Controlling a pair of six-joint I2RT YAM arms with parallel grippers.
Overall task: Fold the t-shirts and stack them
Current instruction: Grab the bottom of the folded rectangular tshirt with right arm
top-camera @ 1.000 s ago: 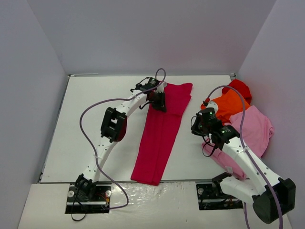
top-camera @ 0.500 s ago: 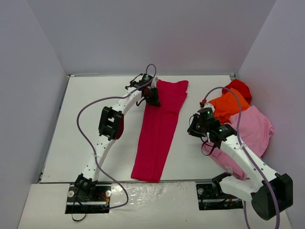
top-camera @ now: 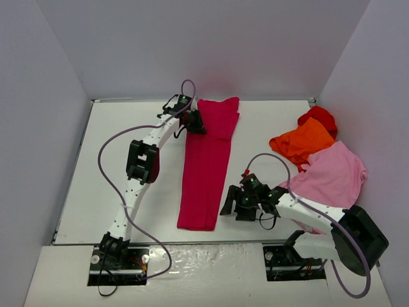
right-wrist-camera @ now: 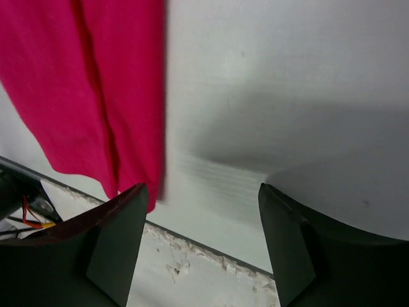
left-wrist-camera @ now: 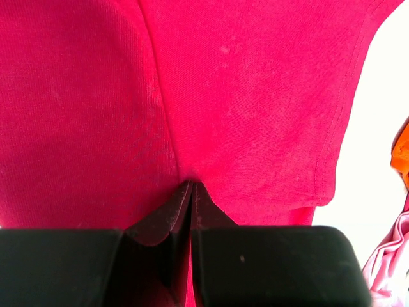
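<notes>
A crimson-magenta t-shirt [top-camera: 206, 169], folded into a long narrow strip, runs from the back of the table towards its front edge. My left gripper [top-camera: 193, 123] is shut on the strip's left edge near the far end; in the left wrist view the cloth [left-wrist-camera: 243, 96] puckers at the pinched tips of the left gripper [left-wrist-camera: 193, 187]. My right gripper [top-camera: 230, 204] stands open just right of the strip's near end, nothing between its fingers. In the right wrist view the right gripper [right-wrist-camera: 201, 192] hovers over bare table with the shirt [right-wrist-camera: 83, 83] at its left.
Three more t-shirts lie bunched at the right: red [top-camera: 319, 118] farthest back, orange [top-camera: 301, 142], and light pink [top-camera: 332, 176] nearest. The table's front edge [right-wrist-camera: 211, 252] is close under the right gripper. Grey walls enclose the table on three sides.
The left gripper has dragged the crimson shirt left and farther back. The right arm has swung from beside the orange shirt down to the shirt's near end, and its jaws have opened.
</notes>
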